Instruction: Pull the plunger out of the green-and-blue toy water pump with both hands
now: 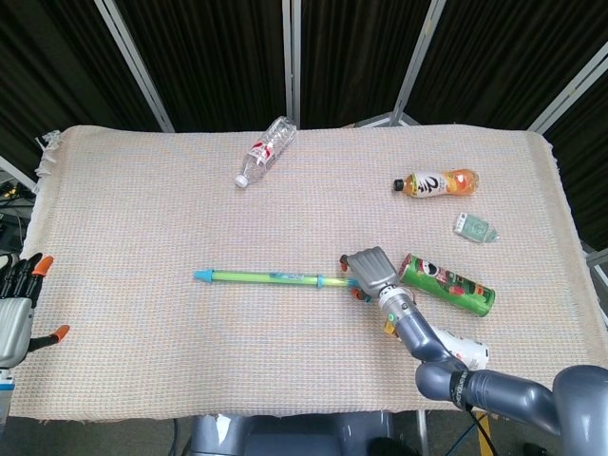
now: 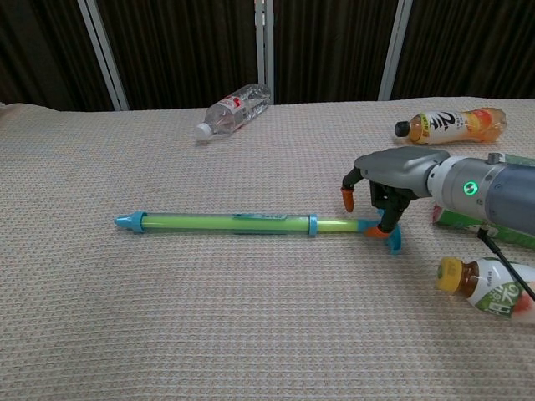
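The green-and-blue toy water pump (image 1: 275,277) (image 2: 226,222) lies flat across the middle of the cloth, nozzle tip to the left and blue T-handle (image 2: 394,241) to the right. My right hand (image 1: 372,270) (image 2: 391,177) hovers palm-down over the handle end. Its orange fingertips (image 2: 348,199) are apart and straddle the plunger rod, one of them down beside the handle; it grips nothing. My left hand (image 1: 15,309) shows only in the head view, off the table's left edge, fingers spread and empty, far from the pump.
A clear water bottle (image 1: 266,152) (image 2: 235,108) lies at the back. To the right lie an orange tea bottle (image 1: 439,182) (image 2: 452,124), a small packet (image 1: 475,226), a green can (image 1: 446,283) and a yellow-capped bottle (image 2: 489,289) close beside my right arm.
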Robot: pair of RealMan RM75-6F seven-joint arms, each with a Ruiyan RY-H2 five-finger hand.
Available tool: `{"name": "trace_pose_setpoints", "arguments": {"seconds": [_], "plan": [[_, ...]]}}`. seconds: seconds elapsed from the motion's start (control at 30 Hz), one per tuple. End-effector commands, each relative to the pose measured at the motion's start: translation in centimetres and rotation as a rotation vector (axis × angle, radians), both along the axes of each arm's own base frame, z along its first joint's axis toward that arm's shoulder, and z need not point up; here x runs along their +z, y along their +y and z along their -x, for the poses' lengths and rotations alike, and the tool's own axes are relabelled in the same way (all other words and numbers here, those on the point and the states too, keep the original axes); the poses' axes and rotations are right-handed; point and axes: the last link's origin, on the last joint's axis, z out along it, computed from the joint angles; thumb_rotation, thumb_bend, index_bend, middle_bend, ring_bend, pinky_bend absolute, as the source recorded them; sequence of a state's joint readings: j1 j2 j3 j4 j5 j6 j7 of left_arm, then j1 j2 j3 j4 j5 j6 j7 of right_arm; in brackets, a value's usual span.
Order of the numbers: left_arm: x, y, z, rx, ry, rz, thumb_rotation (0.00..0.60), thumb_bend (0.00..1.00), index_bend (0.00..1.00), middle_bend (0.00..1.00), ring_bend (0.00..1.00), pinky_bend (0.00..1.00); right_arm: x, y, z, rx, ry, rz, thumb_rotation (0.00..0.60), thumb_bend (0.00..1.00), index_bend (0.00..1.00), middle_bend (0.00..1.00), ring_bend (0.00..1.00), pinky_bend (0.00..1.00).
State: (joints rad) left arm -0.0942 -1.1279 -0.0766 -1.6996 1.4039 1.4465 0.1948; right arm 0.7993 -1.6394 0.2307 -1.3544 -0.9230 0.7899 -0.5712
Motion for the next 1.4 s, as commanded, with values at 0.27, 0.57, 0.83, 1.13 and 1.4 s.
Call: {"name": "trace_pose_setpoints", "arguments": {"seconds": [0.27,0.57,0.83,1.13,1.4], "plan": [[0.0,0.1,0.1,0.004,-0.005,0.001,0.600,0.00,0.00,0.00,0.00,0.00,-0.5,0.0,0.0,0.002,0.043,0.015,0.600,0.22,0.50,1.00,1.00,1.00],[-0.1,0.1,0.1,0.005,-0.002,0.005,0.600,0.00,0.00,0.00,0.00,0.00,-0.7,0.3,0.7,0.001,0.075,0.013,0.600,0.29,0.55,1.00,1.00,1.00],[-0.4,0.9,0.0,-0.006,-0.014,0.010,0.600,0.00,0.01,0.27,0.22,0.22,-0.9,0.2,0.7,-0.012,0.051,0.012,0.600,0.45,0.66,1.00,1.00,1.00],[-4.0,7.5,-2.2,-0.133,-0.088,0.136,0.600,0.06,0.27,0.84,0.79,0.94,-0.7,0.5,0.6,-0.059,0.027,0.002,0.600,0.47,0.68,1.00,1.00,1.00],[-9.9,12.7,-5.6,-0.168,-0.075,0.367,0.600,0.16,0.31,0.89,0.83,1.00,-0.5,0.5,0.0,-0.090,0.031,0.004,0.600,0.48,0.70,1.00,1.00,1.00]]}}
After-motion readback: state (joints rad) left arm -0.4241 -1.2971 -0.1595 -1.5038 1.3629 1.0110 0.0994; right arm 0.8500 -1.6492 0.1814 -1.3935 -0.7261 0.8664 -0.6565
